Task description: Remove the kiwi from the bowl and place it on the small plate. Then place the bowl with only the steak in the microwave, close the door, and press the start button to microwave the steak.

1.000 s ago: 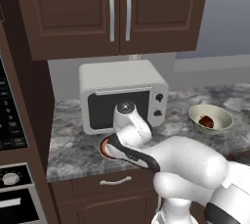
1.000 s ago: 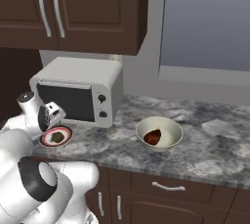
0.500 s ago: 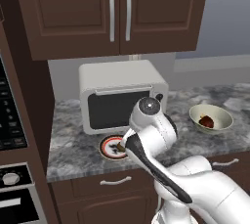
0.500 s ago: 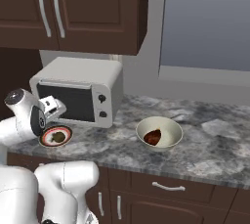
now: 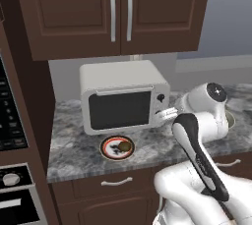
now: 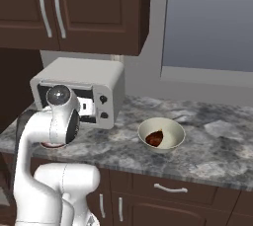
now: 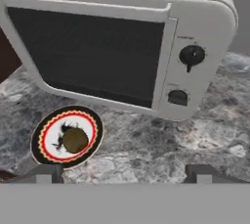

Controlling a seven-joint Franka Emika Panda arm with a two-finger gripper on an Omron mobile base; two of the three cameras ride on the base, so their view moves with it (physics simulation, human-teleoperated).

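Resting on the small plate [image 5: 117,148], the kiwi [image 5: 125,146] sat slightly toward the plate's right side in the left base view, and in the hand view it lay near the middle of the plate's dark patterned centre. The small plate lay on the grey marbled counter [image 5: 78,145] just in front of the white two-knob countertop oven [image 5: 124,95], below the left part of its dark window. The gripper [image 7: 124,171] was up over the counter in front of the oven's knob panel, facing the oven; its two dark fingertips [image 7: 204,172] showed wide apart at the bottom of the hand view with only counter between them, so it held nothing. In the left base view the white arm [image 5: 204,116] rose at the right, its wrist near the oven's right edge. The bowl [image 6: 161,133] stood on the counter to the right of the oven, well apart from the small plate, with the steak [image 6: 155,136] lying inside it as a dark reddish-brown chunk. A black keypad panel [image 5: 9,116] ran along the left edge of the left base view. Dark wooden cabinets [image 5: 118,10] with silver handles hung above the oven.
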